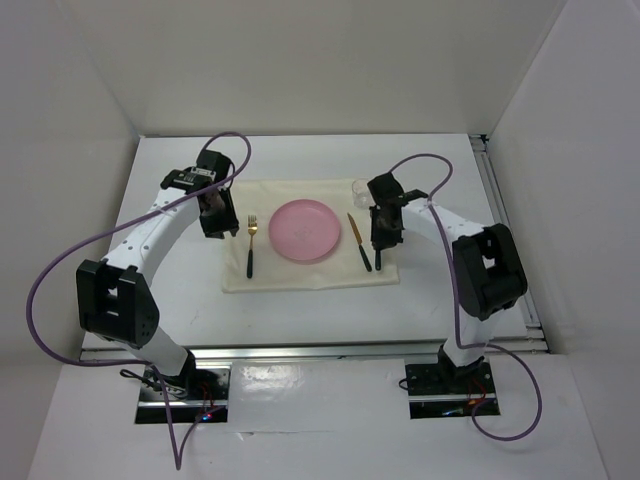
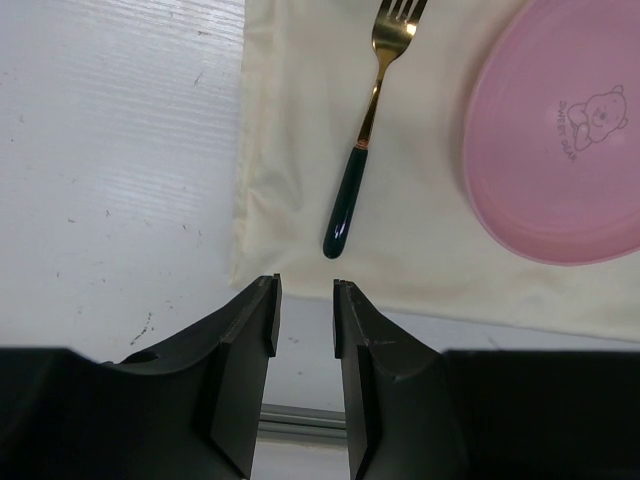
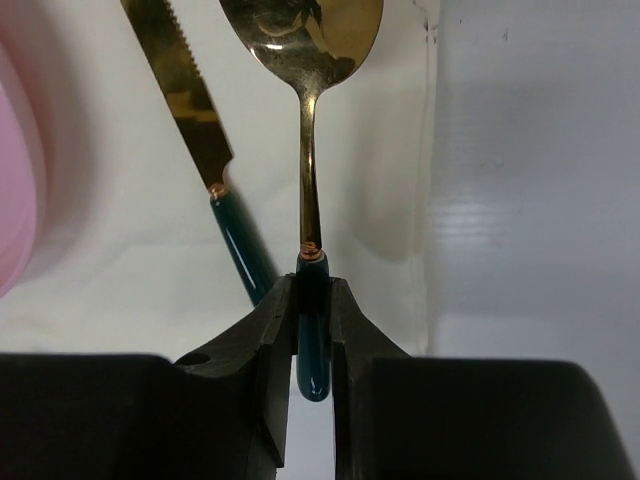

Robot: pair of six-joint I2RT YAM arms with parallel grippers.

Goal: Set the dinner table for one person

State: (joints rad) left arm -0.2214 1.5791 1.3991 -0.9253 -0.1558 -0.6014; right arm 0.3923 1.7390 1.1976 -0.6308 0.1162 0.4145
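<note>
The white dinner table (image 1: 170, 290) carries a cream placemat (image 1: 300, 272) with a pink plate (image 1: 304, 230) at its middle. A gold fork (image 1: 251, 245) with a dark green handle lies left of the plate, and a matching knife (image 1: 359, 241) lies right of it. My right gripper (image 3: 312, 285) is shut on the green handle of a gold spoon (image 3: 308, 150). It holds the spoon just right of the knife (image 3: 200, 120), low over the placemat's right edge. My left gripper (image 2: 305, 290) is open and empty, near the placemat's left edge, just short of the fork (image 2: 365, 130).
A clear glass (image 1: 358, 187) stands at the placemat's far right corner, just behind my right gripper (image 1: 385, 235). White walls enclose the table on the far, left and right sides. A metal rail runs along the near edge.
</note>
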